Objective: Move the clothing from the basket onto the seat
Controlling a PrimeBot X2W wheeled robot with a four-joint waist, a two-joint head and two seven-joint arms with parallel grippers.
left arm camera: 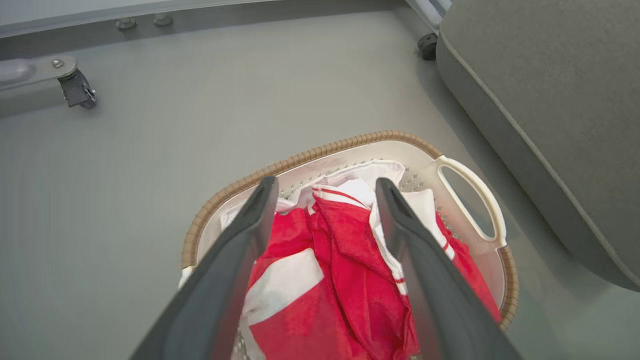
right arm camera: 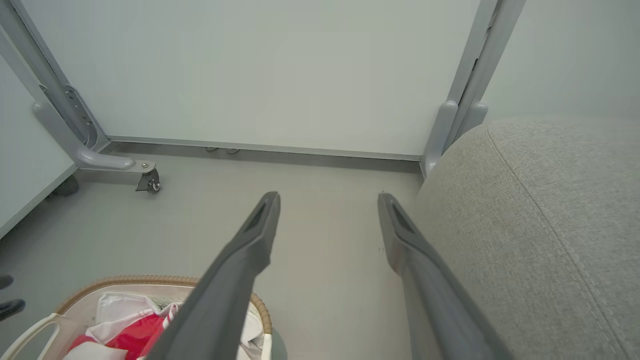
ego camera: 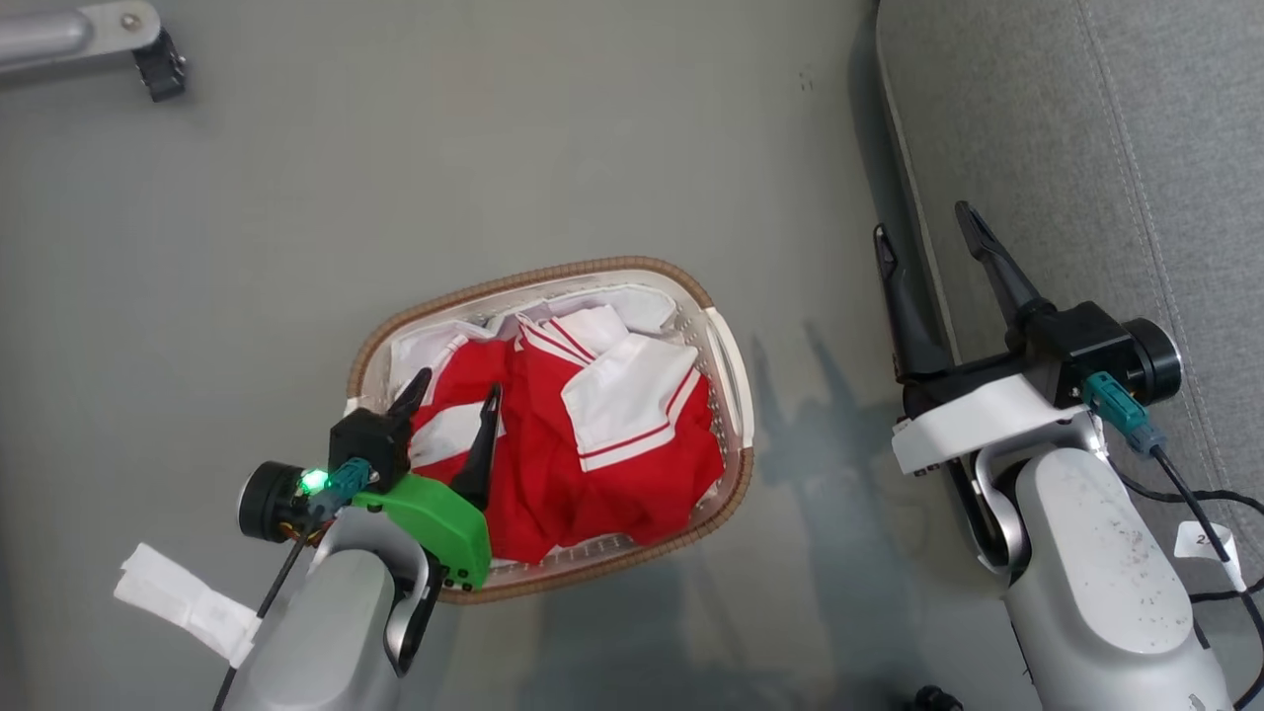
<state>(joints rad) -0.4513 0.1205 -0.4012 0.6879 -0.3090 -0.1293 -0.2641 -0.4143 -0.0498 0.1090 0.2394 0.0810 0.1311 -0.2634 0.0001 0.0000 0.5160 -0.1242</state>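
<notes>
Right now the clothes (ego camera: 553,464) lie heaped in the basket (ego camera: 553,272), which stands on the floor (ego camera: 395,148) near the middle of the head view. The seat (ego camera: 1136,148) is off at two o'clock, apart from the basket. The left claw (ego camera: 458,383) hangs over the basket's eight o'clock side, fingers spread wide and empty, straddling a red fold. The right claw (ego camera: 922,221) is likewise spread and empty, beside the seat's edge at three o'clock. The likeliest slip, to my eye, is a shallow pinch: the cloth is soft and folded over itself, so the fingers could close on one thin layer and lose it, or drag the white liner (ego camera: 647,301) up too. A tangled pull might also tip or slide the light basket on the smooth floor. The clothes are crumpled bright red with white panels and thin stripes. The basket is oval, perforated white plastic with a brown woven rim and a looped handle (ego camera: 739,380). The seat is grey woven cloth, rounded and seamed.
</notes>
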